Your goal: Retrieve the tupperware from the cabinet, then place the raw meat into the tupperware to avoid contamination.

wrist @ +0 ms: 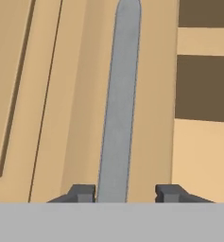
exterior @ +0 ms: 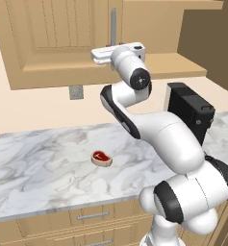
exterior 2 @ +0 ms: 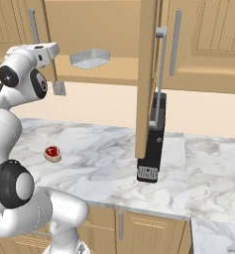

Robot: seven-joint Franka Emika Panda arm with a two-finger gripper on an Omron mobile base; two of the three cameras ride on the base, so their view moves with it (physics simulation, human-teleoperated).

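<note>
The cabinet (exterior 2: 208, 44) of light panelled wood runs along the wall above the bench (exterior: 48, 168), a white marble top with grey veins carried on wooden drawers (exterior: 94, 216) with horizontal handles. The wall between cabinet and bench is a pale cream, with a small grey outlet (exterior: 76, 92) set in it just under the cabinet. One cabinet door (exterior 2: 146, 74) stands swung out edge-on over the bench, its grey bar handle (exterior 2: 160, 74) facing right; the left door (exterior: 62, 29) is closed. Through the opening the wooden shelf (exterior 2: 114, 69) shows.

Below the cabinet and under the open door, a tall black coffee machine (exterior 2: 153, 144) stands on the bench against the wall. The white arm reaches up to the closed left door.

The tupperware (exterior 2: 89, 58), pale grey and shallow, sits on the shelf inside the cabinet, to the left of the open door. The raw meat (exterior: 101, 158) lies flat on the bench well below the cabinet, red face up, apart from the coffee machine.

The gripper (wrist: 125, 194) is at the closed door's vertical bar handle (wrist: 119, 104); its fingers (wrist: 82, 193) are spread to either side of the bar, not touching it.
</note>
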